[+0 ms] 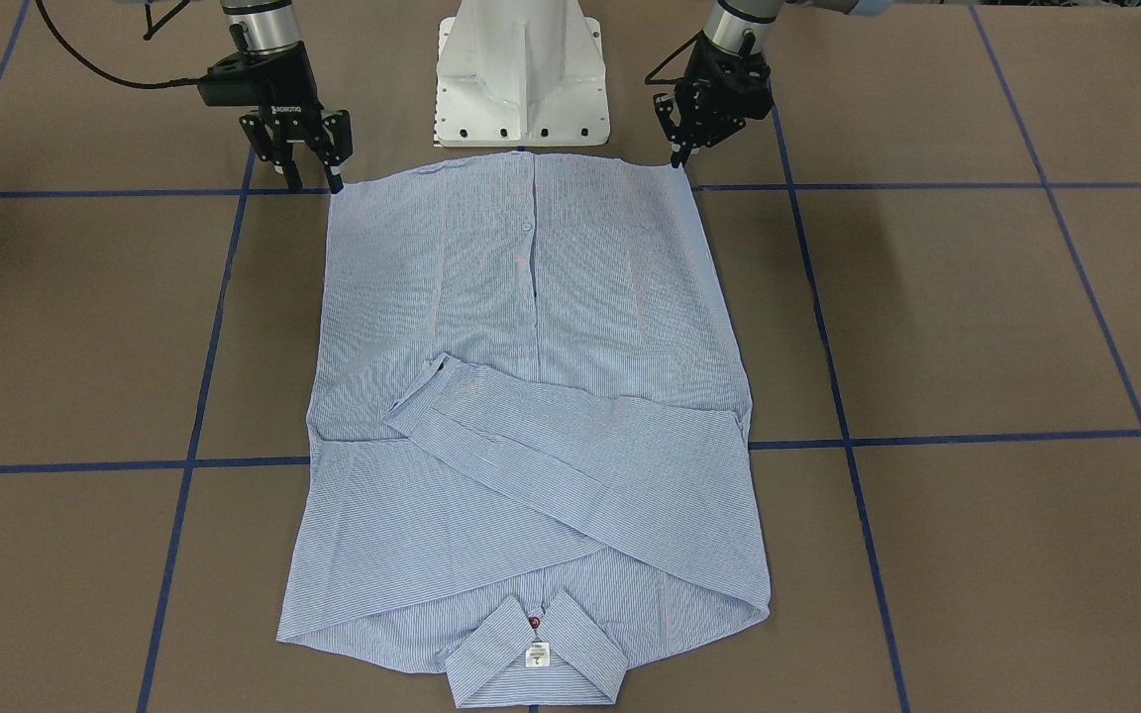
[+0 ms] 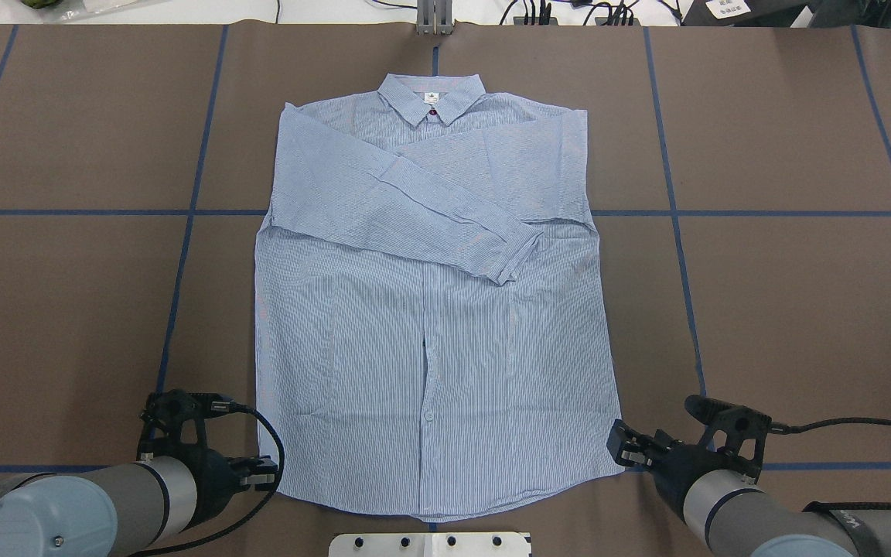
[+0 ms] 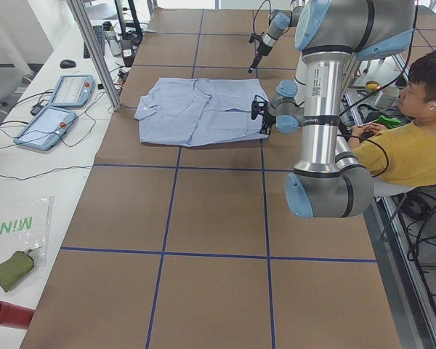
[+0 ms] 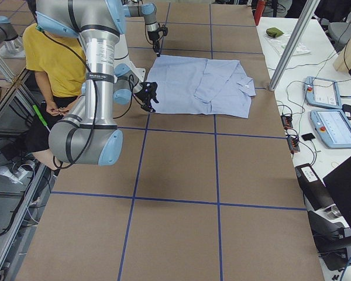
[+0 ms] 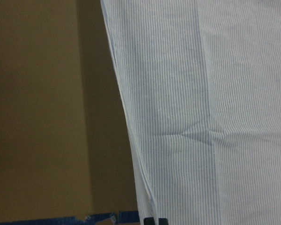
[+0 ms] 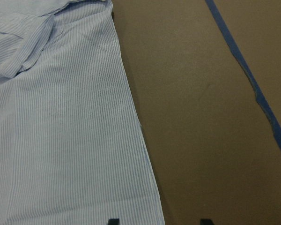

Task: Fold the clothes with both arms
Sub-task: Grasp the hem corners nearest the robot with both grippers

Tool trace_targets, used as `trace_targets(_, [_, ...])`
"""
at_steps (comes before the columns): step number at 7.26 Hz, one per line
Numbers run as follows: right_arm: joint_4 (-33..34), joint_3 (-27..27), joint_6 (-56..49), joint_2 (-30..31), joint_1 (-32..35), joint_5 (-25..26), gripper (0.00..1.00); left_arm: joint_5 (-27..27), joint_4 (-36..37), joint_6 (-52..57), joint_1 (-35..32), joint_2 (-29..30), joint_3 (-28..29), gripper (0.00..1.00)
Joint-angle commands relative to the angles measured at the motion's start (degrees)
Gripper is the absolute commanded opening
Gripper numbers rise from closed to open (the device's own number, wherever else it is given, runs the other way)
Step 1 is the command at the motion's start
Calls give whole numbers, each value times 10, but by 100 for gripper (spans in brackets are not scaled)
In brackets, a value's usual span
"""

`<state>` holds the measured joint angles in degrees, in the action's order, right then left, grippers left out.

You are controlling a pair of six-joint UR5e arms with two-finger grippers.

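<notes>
Light blue, white-striped button-up shirt: flat at centre of brown desk, hem toward robot-side edge, sleeves crossed over chest. Likely light, limp, slides easily; pinch both hem corners. Right black hand spread wide, straddling hem corner, gripping nothing. Left black hand at other corner; nearly shut, pinching it.

shirt: 1 | left arm + right arm: 2 | pedestal: 1 | operator: 1 | pendants: probably 2

Your light blue striped shirt lies flat, buttoned front up, sleeves crossed over the chest, hem nearest the white base, collar farthest. The left gripper and right gripper sit at its hem corners.
</notes>
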<state>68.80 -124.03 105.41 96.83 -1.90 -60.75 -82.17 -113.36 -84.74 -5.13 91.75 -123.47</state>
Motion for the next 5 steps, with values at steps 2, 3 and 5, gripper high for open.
trace_targets(2, [8, 33, 17, -18, -31, 27, 59, 1, 0, 0, 0, 0, -1, 0])
trace_targets(3, [26, 34, 17, -28, -35, 34, 55, 2, 0, 0, 0, 0, -2, 0])
trace_targets(5, [38, 35, 17, -30, -42, 35, 48, 2, 0, 0, 0, 0, -2, 0])
